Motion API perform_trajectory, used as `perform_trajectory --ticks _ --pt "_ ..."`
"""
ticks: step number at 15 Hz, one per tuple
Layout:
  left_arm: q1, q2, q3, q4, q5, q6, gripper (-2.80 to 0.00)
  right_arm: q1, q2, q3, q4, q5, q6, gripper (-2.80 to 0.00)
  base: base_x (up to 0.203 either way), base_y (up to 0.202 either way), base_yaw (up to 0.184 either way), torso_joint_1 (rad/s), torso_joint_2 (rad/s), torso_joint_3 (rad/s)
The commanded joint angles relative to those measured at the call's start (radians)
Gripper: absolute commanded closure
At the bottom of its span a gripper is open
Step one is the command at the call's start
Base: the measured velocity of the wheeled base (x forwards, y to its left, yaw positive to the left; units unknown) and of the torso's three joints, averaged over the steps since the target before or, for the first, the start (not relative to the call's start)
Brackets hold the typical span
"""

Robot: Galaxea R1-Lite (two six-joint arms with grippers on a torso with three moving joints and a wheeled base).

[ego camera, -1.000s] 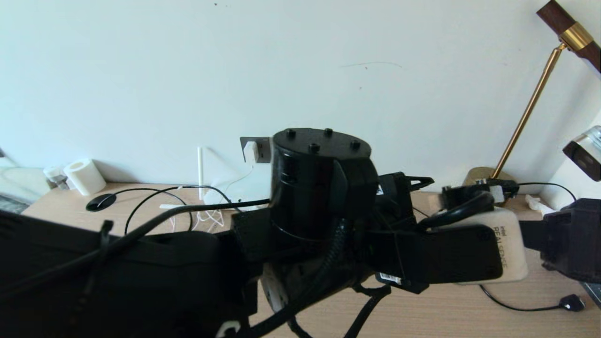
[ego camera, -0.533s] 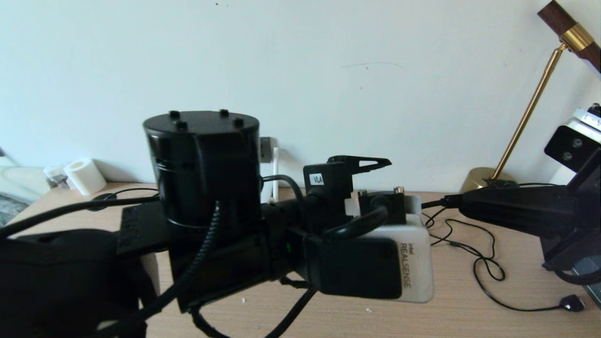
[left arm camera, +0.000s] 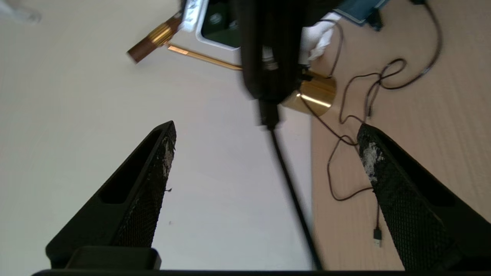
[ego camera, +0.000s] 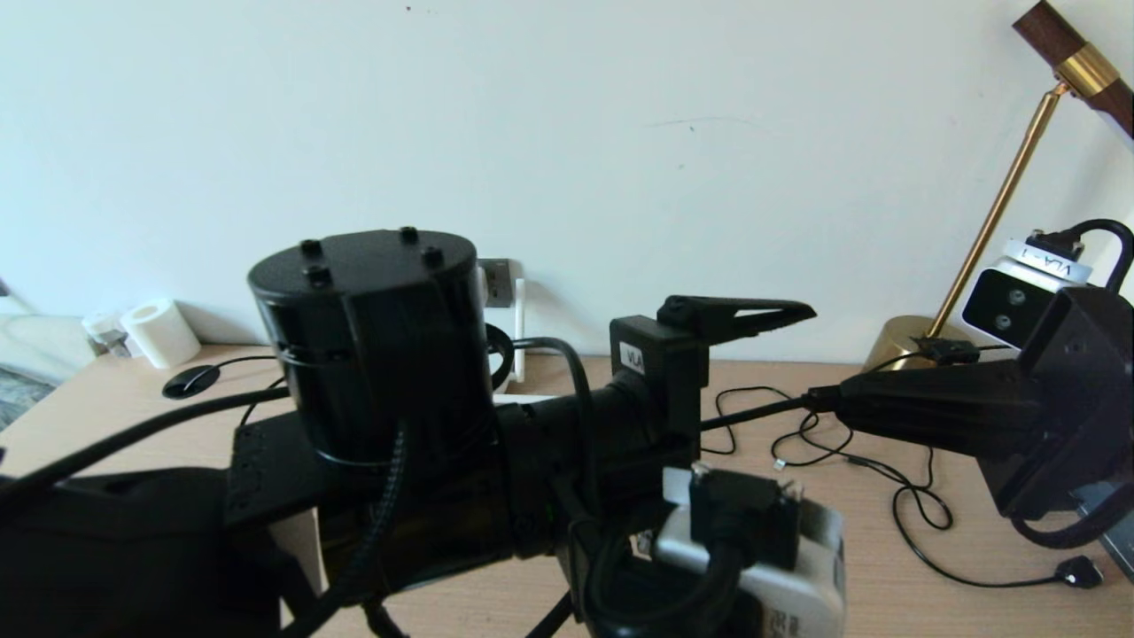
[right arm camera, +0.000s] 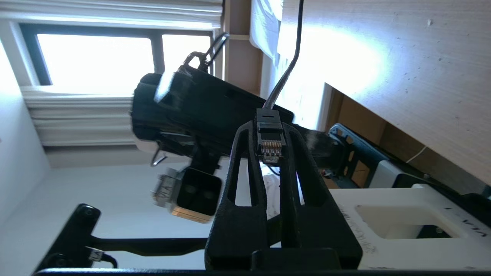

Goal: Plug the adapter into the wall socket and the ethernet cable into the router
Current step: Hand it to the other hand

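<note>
Ethernet cable (right arm camera: pixel 271 143) between right gripper (right arm camera: pixel 273 130) fingertips

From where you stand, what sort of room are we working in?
Probably a home office or study: a light wooden desk against a pale wall, a brass desk lamp, loose black cords across the desktop, and a window with blinds opposite.

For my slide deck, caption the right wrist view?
Right gripper pinches the ethernet cable, plug contacts facing the camera.

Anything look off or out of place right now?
Nothing stands out. The right gripper is clamped on the ethernet cable plug, held straight; the left gripper is open and empty. Loose thin cords on the desk.
</note>
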Motion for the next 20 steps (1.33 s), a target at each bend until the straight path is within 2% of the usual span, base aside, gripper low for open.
perform_trajectory --ticks 1,3,6,8,13,20 --pt "-0.001 0.001 0.033 -0.017 -0.017 0.007 -2.80 0.001 0.013 -0.009 -0.014 0.007 0.026 0.00 0.000 0.000 0.000 0.000 0.00 0.000" --pt "0.009 0.007 0.034 -0.051 -0.060 -0.034 -2.80 0.001 0.023 -0.014 -0.060 0.007 0.070 0.00 0.000 0.000 0.000 0.000 0.00 0.000" --pt "0.013 0.027 0.026 -0.125 -0.085 -0.109 -2.80 0.001 0.052 -0.014 -0.138 0.030 0.133 0.00 0.000 0.000 0.000 0.000 0.00 0.000" --pt "0.030 0.059 0.005 -0.189 -0.113 -0.164 -2.80 0.001 0.057 -0.013 -0.151 0.034 0.144 0.00 0.000 0.000 0.000 0.000 0.00 0.000" --pt "0.081 0.123 -0.045 -0.240 -0.169 -0.191 -2.80 -0.013 0.057 -0.014 -0.151 0.036 0.146 0.00 0.000 0.000 0.000 0.000 0.00 0.000" --pt "0.123 0.137 -0.043 -0.298 -0.167 -0.147 -2.80 -0.021 0.060 -0.013 -0.153 0.048 0.149 0.00 0.000 0.000 0.000 0.000 0.00 0.000"
